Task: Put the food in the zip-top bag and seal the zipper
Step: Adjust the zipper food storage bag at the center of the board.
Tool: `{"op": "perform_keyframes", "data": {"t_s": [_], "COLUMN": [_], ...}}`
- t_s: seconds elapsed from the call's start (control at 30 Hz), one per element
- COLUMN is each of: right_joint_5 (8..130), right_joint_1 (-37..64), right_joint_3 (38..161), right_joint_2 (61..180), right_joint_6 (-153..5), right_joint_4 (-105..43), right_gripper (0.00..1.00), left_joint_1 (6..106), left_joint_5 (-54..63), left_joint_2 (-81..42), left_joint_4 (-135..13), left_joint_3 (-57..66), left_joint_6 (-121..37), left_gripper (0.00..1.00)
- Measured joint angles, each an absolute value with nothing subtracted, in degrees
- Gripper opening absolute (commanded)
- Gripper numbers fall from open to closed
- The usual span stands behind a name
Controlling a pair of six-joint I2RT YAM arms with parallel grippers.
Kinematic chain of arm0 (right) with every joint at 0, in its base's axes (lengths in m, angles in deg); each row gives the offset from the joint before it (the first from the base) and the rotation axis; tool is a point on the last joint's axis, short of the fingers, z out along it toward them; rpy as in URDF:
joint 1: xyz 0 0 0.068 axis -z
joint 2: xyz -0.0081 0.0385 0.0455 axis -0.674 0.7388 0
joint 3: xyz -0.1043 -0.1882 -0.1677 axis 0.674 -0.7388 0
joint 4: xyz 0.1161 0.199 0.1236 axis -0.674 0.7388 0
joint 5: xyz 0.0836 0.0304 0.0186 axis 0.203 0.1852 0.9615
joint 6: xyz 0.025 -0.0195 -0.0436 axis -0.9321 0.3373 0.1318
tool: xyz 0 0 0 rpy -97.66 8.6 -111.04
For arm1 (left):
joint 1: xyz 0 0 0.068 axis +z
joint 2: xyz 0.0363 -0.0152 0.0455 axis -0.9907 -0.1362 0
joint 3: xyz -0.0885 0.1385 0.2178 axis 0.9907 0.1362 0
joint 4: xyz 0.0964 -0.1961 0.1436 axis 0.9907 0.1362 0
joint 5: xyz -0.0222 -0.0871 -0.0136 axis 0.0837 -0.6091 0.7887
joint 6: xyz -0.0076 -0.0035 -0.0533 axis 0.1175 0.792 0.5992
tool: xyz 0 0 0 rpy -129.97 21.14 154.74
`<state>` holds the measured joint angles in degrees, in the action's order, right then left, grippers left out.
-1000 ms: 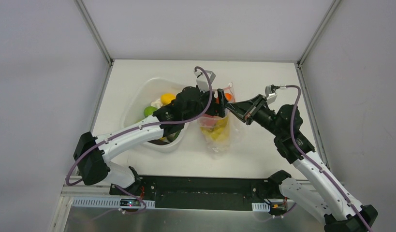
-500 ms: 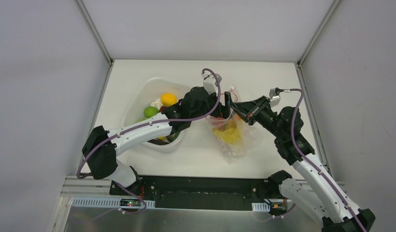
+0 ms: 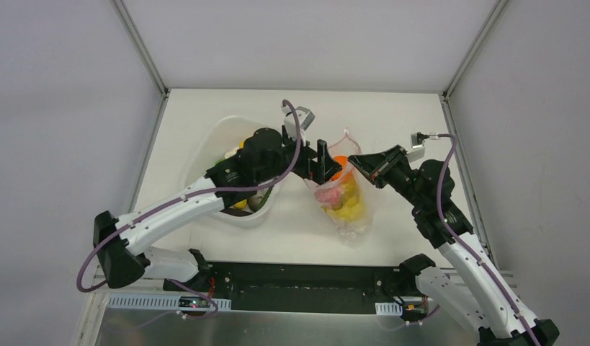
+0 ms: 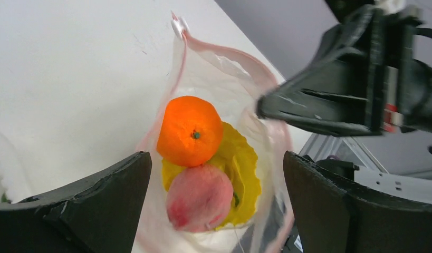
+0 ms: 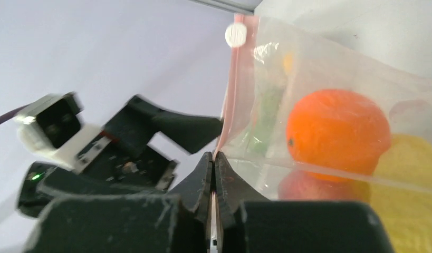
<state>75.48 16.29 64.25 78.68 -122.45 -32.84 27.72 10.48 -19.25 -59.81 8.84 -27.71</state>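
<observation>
Loading step judged in hand.
- Zip-top bag (image 3: pixel 343 205) held up over table beside tub (image 3: pixel 205 155); orange, pink and yellow food (image 4: pixel 190 129) seen inside.
- Zipper (image 5: pixel 230 95) edge pinched by right gripper (image 5: pixel 214 158), fingers clamped together.
- Left gripper (image 4: pixel 216 158) spread wide, nothing held, at bag mouth.
- Next move judged: more pieces to be fetched from tub, mouth to be held open; sealing not yet due.

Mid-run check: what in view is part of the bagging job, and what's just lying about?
Job: zip-top bag, its zipper, the orange, pink peach and yellow piece inside it, yellow food not yet bagged, right gripper shut on the zipper, left gripper open.
Lying about: white tub, table.
</observation>
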Motion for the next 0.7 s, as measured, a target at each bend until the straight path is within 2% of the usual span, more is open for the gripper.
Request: {"op": "perform_keyframes", "data": {"t_s": [0.17,0.3,0.53,0.57,0.6,0.67,0.7], "right_joint_5": [75.2,75.6,77.7,78.2,78.5,79.2,79.5], "right_joint_1": [17.0,17.0,17.1,17.1,17.1,17.1,17.1], "right_joint_3": [65.1,65.1,66.1,66.3,66.4,66.5,66.6], "right_joint_2": [80.6,80.9,81.0,81.0,81.0,81.0,81.0], "right_joint_6": [-119.3,-118.2,-117.0,-116.9,-116.8,-116.6,-116.4], "right_joint_4": [-30.2,-28.9,-28.2,-28.1,-28.2,-28.2,-28.1], "right_gripper": [0.01,0.01,0.01,0.01,0.01,0.01,0.01], "left_joint_1": [27.7,27.4,27.9,28.1,28.4,29.3,29.9], "left_joint_5": [10.7,15.7,22.7,22.7,22.6,21.3,20.3], "left_joint_2": [-12.3,-10.0,-13.5,-14.7,-15.8,-17.6,-18.4], "left_joint_4": [-55.5,-52.6,-47.0,-46.5,-46.3,-46.0,-46.1], "left_joint_3": [8.5,9.0,9.2,9.2,9.2,9.2,9.2], "left_joint_6": [-30.9,-31.6,-31.3,-31.0,-30.5,-29.6,-29.1], "left_gripper": [0.99,0.99,0.98,0.94,0.87,0.71,0.59]}}
